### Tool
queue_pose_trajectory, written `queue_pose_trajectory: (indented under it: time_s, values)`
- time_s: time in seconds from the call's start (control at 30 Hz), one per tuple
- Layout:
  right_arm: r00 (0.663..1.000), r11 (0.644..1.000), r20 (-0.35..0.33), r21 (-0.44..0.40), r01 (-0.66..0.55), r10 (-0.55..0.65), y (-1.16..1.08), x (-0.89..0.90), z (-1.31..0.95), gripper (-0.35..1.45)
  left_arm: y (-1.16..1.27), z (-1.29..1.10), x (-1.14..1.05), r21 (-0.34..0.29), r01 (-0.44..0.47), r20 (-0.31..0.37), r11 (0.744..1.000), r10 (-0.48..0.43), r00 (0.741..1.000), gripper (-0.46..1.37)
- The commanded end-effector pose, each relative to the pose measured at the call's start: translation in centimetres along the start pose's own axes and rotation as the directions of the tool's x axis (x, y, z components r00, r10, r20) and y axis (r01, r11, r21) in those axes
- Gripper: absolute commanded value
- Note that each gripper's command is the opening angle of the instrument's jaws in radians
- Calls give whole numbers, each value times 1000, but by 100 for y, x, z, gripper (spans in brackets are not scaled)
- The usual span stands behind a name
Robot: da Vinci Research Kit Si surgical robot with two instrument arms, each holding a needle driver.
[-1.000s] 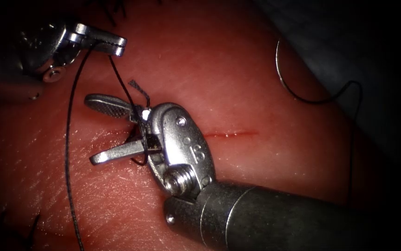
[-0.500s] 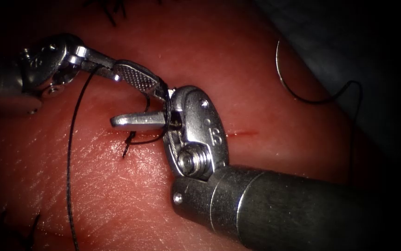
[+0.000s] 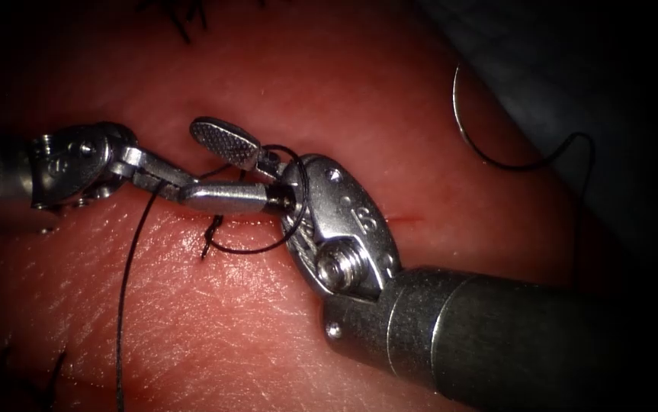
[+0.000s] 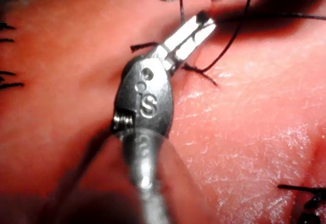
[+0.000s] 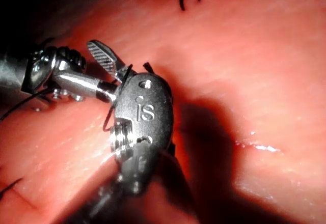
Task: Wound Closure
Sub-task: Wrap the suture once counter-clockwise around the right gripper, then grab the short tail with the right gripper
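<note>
Right tool (image 3: 226, 168) is seen with jaws spread over the cut (image 3: 401, 220), gripping nothing; a thread (image 3: 256, 248) loop is wrapped round its jaw base. Left tool (image 3: 168, 185) is pressed together on the thread, its tip partly hidden behind the right tool's lower jaw. Needle (image 3: 470, 122) is left free near the tissue (image 3: 283, 320) right edge, outside it, well apart from both tools. Since 0.5 s ago the left tool has been lowered toward the cut.

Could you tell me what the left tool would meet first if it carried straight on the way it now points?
Pointing toward the picture's right in the endoscope view, the left tool, shut on the thread, would probably meet the right tool first: its open fingers lie just ahead, perhaps already touching. Depth is uncertain.
</note>
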Motion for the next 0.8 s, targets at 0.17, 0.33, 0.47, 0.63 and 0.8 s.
queue_pose_trajectory:
  time_s: [0.17, 0.33, 0.47, 0.63, 0.8]
  values:
    - [999, 997, 51, -80, 8, -4, 3, -7, -4, 54, 8, 2, -2, 0, -4, 6, 1000, 4, 1000, -35]
    - [990, 982, 136, -176, 71, -47, 7, -4, -7, 52, 17, 5, -4, 1, -13, 14, 1000, 13, 1000, -35]
    - [978, 960, 191, -250, 129, -82, 9, -2, -8, 49, 23, 7, -6, 2, -19, 19, 1000, 19, 1000, -35]
    - [953, 918, 288, -343, 198, -98, 9, -4, -6, 55, 25, 8, -8, 8, -24, 22, 1000, 24, 999, -35]
    - [904, 871, 420, -415, 264, -74, 7, -10, 0, 65, 24, 10, -9, 10, -26, 22, 1000, 26, 999, -35]
